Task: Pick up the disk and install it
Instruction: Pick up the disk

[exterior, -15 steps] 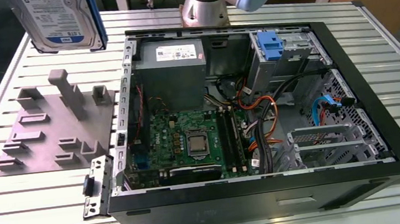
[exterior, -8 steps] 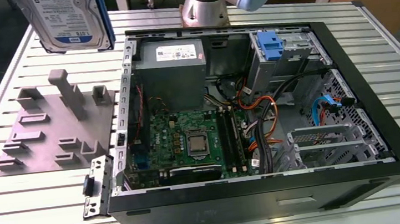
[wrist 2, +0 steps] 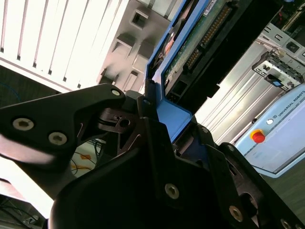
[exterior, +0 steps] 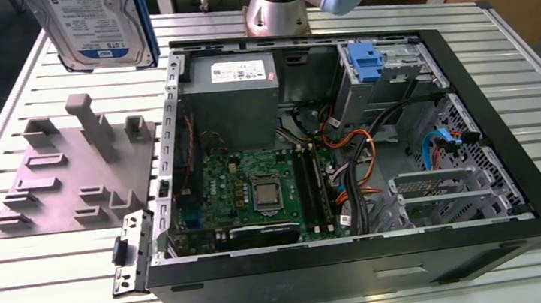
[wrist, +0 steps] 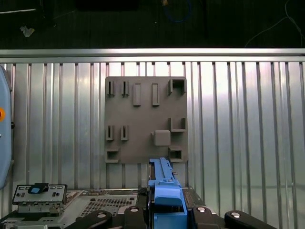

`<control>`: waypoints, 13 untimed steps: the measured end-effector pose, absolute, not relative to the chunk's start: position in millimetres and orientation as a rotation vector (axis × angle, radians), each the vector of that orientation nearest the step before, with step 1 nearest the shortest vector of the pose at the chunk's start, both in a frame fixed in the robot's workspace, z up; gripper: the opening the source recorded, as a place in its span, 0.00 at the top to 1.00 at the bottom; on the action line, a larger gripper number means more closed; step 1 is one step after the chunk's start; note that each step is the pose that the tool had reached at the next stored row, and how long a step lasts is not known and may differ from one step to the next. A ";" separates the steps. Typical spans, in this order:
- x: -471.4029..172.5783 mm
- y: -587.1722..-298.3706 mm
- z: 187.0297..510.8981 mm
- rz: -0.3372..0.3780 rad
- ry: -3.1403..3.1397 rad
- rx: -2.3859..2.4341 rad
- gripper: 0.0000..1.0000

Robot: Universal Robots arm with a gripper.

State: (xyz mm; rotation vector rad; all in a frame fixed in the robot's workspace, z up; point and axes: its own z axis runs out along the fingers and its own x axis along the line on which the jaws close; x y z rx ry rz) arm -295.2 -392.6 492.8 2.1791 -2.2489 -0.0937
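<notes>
Currently the tool (wrist: 167, 212) is clamped on the blue carrier (wrist: 164, 183) of the disk (exterior: 97, 26), which hangs clear of the desk (exterior: 22, 276) above the grey fixture plate (exterior: 71, 172), beside the open case (exterior: 363, 262). Judgement: carry it square, with clearance over the case wall.
</notes>
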 end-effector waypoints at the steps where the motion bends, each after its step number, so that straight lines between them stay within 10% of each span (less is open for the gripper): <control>1: -295.2 -392.6 492.7 -0.094 -2.249 2.179 0.64; 13: -290.5 -392.6 492.7 -0.094 -2.249 2.179 0.64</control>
